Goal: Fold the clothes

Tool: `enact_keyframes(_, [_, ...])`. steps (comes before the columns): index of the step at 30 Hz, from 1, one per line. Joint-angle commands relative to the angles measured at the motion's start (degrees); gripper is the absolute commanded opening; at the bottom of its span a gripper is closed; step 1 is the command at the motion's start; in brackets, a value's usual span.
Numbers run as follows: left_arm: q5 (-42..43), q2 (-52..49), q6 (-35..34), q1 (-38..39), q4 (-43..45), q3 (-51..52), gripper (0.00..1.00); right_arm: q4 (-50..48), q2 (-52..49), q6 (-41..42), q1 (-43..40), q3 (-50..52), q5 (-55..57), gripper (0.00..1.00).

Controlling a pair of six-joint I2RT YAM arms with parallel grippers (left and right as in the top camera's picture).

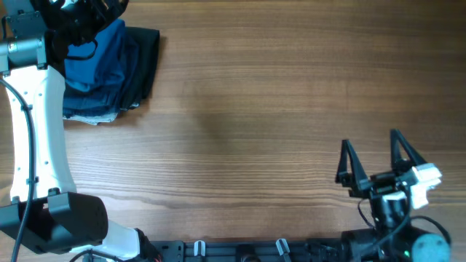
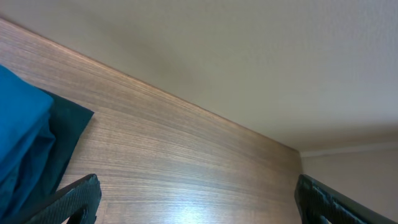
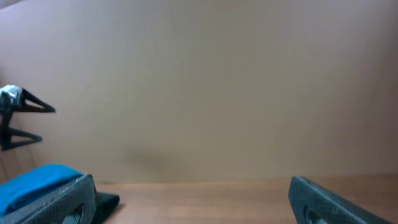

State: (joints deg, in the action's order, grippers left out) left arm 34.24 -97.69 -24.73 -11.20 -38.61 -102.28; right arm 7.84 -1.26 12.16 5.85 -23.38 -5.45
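Note:
The clothes, a bright blue shirt [image 1: 95, 58], lie bunched on top of a pile of dark garments [image 1: 142, 65] at the table's far left corner. In the left wrist view the blue fabric [image 2: 18, 137] fills the left edge, over a dark garment [image 2: 65, 134]. My left gripper [image 2: 199, 208] is open high above the table by the pile, with only bare wood between its fingers. From above, its head is a dark mass over the pile's far-left side. My right gripper [image 1: 371, 156] stands open near the front right, far from the shirt [image 3: 31, 183], and holds nothing.
The left arm's white link [image 1: 44, 124] runs along the left edge from its base at the front. The table's far edge [image 2: 186, 102] meets a pale wall. My open left gripper [image 3: 18, 118] shows at the left of the right wrist view.

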Motion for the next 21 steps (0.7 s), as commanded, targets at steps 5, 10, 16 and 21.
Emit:
enact_keyframes(5, [0.7, -0.4, -0.1, 0.1, 0.0, 0.0, 1.00, -15.9, 1.0, -0.2, -2.2, 12.6, 1.0, 1.00])
enact_keyframes(10, [0.7, -0.4, -0.1, 0.1, 0.0, 0.0, 1.00, -20.7, 1.0, -0.8, -3.0, 18.7, 1.2, 1.00])
enact_keyframes(16, [0.7, -0.4, -0.1, 0.1, 0.0, 0.0, 1.00, -20.9, 1.0, -5.8, -2.9, 21.3, 1.2, 1.00])
enact_keyframes(21, [0.7, -0.4, -0.1, 0.1, 0.0, 0.0, 1.00, -21.6, 1.0, -11.4, -2.9, 23.1, -1.2, 1.00])
